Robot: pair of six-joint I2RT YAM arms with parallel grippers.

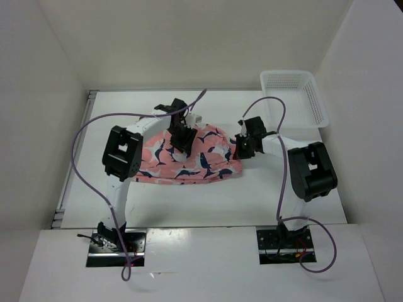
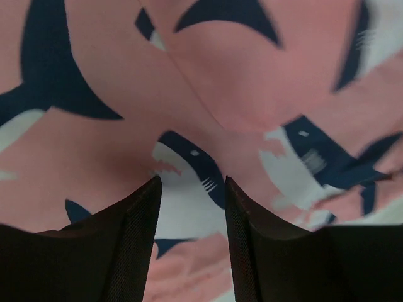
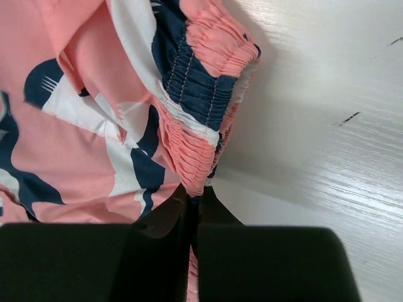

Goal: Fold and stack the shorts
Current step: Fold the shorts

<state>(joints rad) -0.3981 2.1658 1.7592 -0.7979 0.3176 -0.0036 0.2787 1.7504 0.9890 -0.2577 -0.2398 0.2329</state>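
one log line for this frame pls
left gripper: open, over shorts | right gripper: shut on shorts' elastic waistband | shorts: lying on table

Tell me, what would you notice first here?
The salmon-pink shorts covered in navy-and-white sharks, spread mid-table, grab the eye first. The right gripper pinches their elastic waistband edge, while the left gripper stands open just over the fabric. A white mesh basket sits in the far right corner.
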